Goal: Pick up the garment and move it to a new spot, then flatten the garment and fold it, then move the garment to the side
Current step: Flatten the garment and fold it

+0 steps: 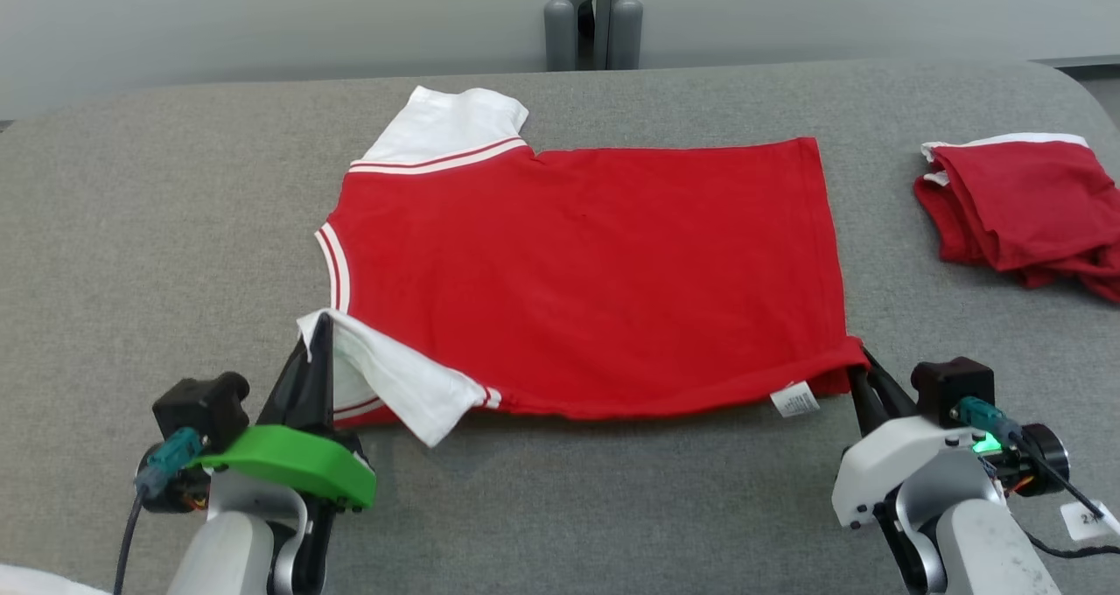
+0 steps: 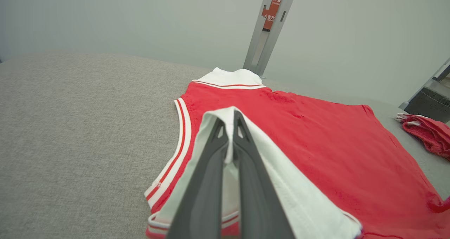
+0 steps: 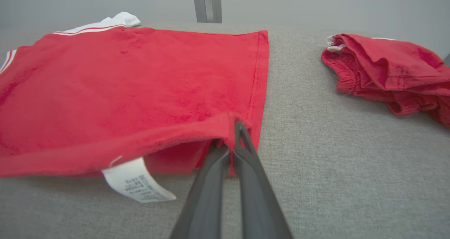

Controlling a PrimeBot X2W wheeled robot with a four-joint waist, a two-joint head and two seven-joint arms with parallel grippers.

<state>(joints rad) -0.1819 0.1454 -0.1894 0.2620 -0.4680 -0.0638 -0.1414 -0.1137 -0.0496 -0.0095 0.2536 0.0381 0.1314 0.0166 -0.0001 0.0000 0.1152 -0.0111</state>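
The red garment (image 1: 577,271) lies spread flat across the middle of the frame on the grey table (image 1: 131,227). At lower left, the left gripper (image 1: 319,328) is closed tight on the near white sleeve (image 1: 394,376), folded over onto the red. At lower right, the right gripper (image 1: 862,363) pinches the hem corner, just beside the care label (image 1: 794,399).

The red cotton shirt with white sleeves (image 1: 577,271) lies flat on the grey fabric-covered table (image 1: 175,227), neck left, hem right. A crumpled red cloth pile (image 1: 1024,210) sits well apart to its right. A grey metal post (image 1: 593,17) stands behind the table (far side). The left gripper (image 1: 321,324) pinches the near sleeve, the right gripper (image 1: 862,363) the near hem corner.
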